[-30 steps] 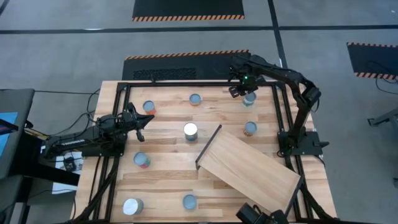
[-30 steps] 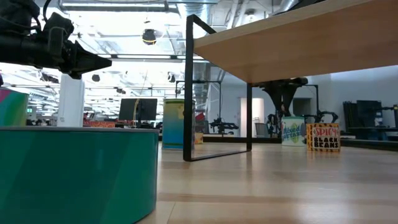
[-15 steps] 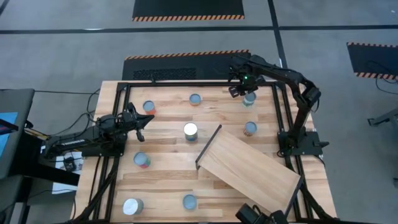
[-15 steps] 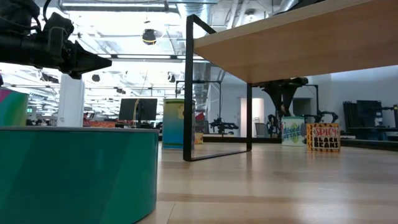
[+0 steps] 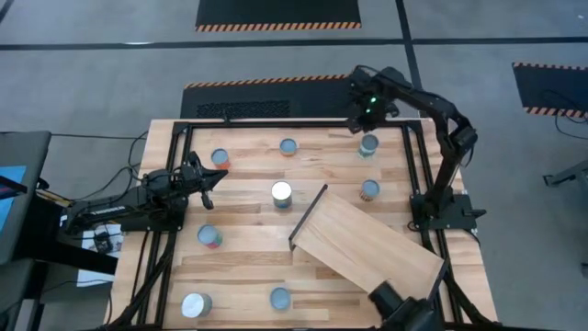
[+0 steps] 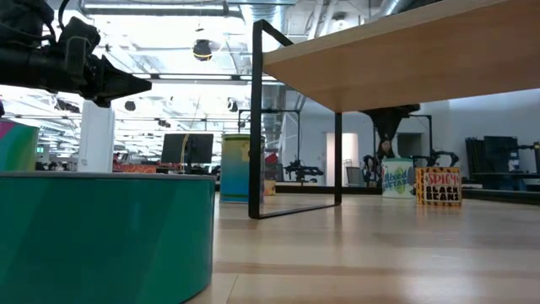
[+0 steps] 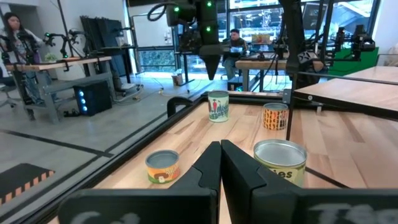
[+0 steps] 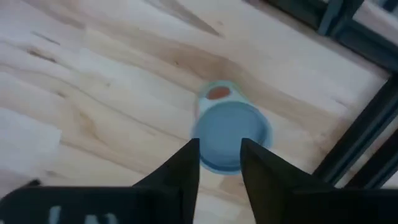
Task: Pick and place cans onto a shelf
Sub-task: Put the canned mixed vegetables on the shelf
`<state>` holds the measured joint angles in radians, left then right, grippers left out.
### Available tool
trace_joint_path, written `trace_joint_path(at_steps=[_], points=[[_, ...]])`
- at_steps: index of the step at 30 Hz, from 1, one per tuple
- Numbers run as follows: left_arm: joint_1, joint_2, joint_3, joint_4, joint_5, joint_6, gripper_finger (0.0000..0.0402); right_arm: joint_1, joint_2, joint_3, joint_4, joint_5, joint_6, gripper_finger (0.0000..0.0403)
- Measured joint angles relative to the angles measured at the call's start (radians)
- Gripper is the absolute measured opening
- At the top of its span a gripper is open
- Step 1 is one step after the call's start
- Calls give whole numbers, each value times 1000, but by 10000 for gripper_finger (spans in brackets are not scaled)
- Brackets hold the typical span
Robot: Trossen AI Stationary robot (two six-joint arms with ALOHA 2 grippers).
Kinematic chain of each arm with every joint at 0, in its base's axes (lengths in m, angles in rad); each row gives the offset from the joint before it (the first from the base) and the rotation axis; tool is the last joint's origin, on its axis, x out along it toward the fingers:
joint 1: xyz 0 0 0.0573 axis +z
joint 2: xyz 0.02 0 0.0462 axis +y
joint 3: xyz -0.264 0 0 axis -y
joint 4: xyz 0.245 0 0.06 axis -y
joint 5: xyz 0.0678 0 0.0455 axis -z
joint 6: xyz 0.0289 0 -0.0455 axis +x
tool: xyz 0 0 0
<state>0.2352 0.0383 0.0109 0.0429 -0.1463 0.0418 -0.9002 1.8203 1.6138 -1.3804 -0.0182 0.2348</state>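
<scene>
Right gripper [image 5: 368, 118] hangs above the table's far right corner, pointing down, fingers [image 8: 180, 167] parted with a gap between them and holding nothing. Directly below stands a blue-topped can [image 8: 231, 135], upright on the butcher-block tabletop [image 5: 248, 234] near the black frame rail [image 8: 367, 121].

Left gripper [image 5: 209, 178] is held high and roughly level over the table's left side, fingers pressed together, empty. Ahead of it stand a white-topped can [image 5: 281, 193] and a red-labelled can [image 5: 220, 159].

Shelf [image 5: 367, 248] sits tilted across the near right area, dark edge toward centre. Remaining cans stand scattered upright on the planks, none on the shelf. Beyond the table, the left wrist view shows workbenches and one seated and one standing person.
</scene>
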Motion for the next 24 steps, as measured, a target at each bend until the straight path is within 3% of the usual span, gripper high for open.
trace_joint_path(at_steps=[5, 10, 18, 21, 24], points=[[0, 0, 0, 0, 0, 0, 0, -76, 0, 0, -22, -95, -103, 113], [0, 0, 0, 0, 0, 0, 0, -92, 1, 13, -38, -158, -139, 137], [0, 0, 0, 1, -11, 0, 0, -58, -1, 227, -165, -161, -221, 179], [0, 0, 0, 1, -11, 0, 0, -85, -3, 315, -135, -142, -255, 166], [0, 0, 0, 1, -13, 0, 0, -133, 0, 324, -118, -183, -236, 122]])
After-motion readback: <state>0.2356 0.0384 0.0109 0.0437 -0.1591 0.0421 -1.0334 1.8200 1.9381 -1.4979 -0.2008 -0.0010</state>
